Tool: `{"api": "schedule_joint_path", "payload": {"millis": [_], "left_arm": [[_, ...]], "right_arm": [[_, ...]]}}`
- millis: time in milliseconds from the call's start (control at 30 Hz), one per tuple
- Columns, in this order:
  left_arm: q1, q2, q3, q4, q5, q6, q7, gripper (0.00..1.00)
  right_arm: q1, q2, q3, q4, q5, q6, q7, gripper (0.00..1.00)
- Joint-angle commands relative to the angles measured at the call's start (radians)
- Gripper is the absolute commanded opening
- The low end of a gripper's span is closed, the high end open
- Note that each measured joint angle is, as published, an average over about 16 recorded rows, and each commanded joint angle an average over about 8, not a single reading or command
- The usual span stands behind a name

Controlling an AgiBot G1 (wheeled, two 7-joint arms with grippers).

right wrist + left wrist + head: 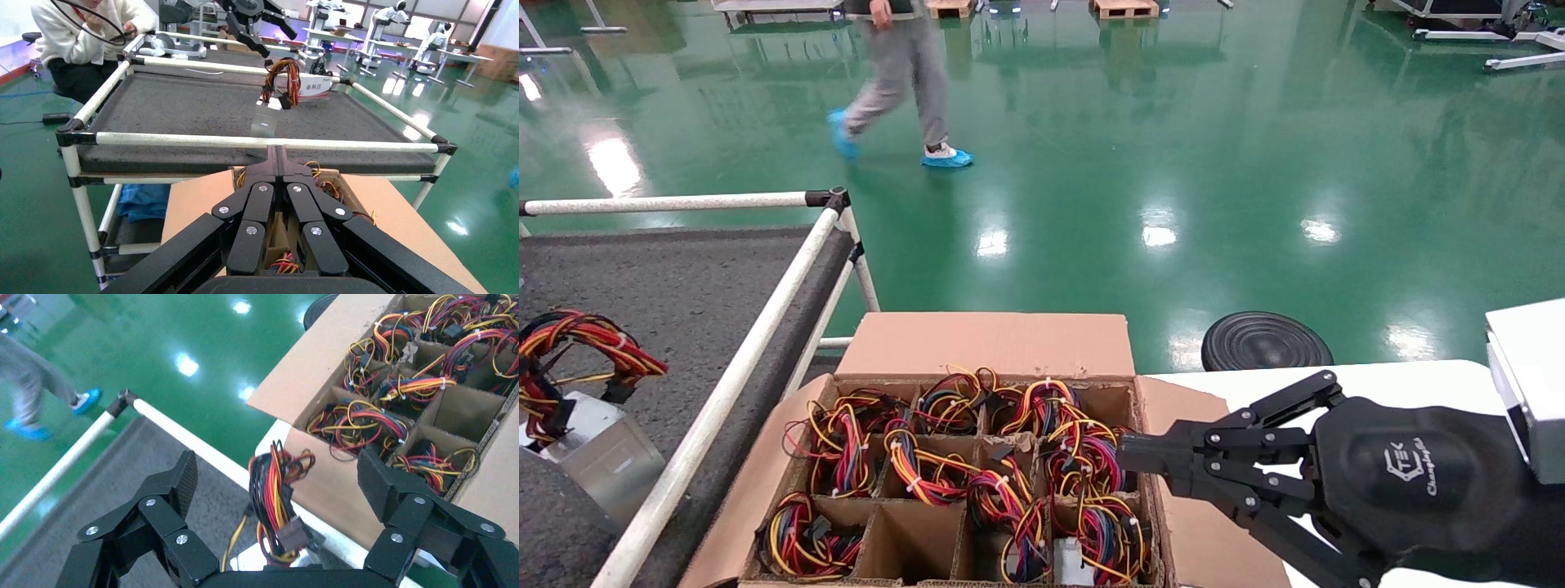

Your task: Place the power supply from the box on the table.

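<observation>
While the silver-grey metal power supply [597, 457] is standing on the dark grey speckled table [682, 294], the left gripper [278, 478] is hanging spread wide over its wire bundle.
The closed right gripper [1128, 453] is reaching over the brown cardboard box [985, 343]; the head and right wrist views are showing the case upright, its wires topmost.
</observation>
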Motion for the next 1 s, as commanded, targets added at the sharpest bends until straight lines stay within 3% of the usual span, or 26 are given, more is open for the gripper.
{"api": "schedule_joint_path", "payload": {"millis": [33,100,133,300,367,400,1000], "left_arm": [[-0.002,0.007,-0.002,-0.008,-0.001,-0.005,0.001,1.0],[-0.002,0.016,-0.002,-0.015,-0.004,-0.007,0.004,1.0],[-0.002,0.02,-0.001,-0.018,-0.006,-0.008,0.005,1.0],[-0.002,0.035,0.0,-0.028,-0.01,-0.011,0.008,1.0],[-0.001,0.038,0.0,-0.031,-0.011,-0.011,0.009,1.0],[-0.001,0.04,0.0,-0.032,-0.012,-0.012,0.009,1.0],[0.021,0.053,-0.016,-0.049,-0.022,-0.016,0.009,1.0]], "right_arm": [[0.0,0.0,0.0,0.0,0.0,0.0,0.0,0.01],[0.0,0.0,0.0,0.0,0.0,0.0,0.0,0.08],[0.0,0.0,0.0,0.0,0.0,0.0,0.0,0.16],[0.0,0.0,0.0,0.0,0.0,0.0,0.0,0.77],[0.0,0.0,0.0,0.0,0.0,0.0,0.0,0.95],[0.0,0.0,0.0,0.0,0.0,0.0,0.0,1.0],[0.0,0.0,0.0,0.0,0.0,0.0,0.0,1.0]]}}
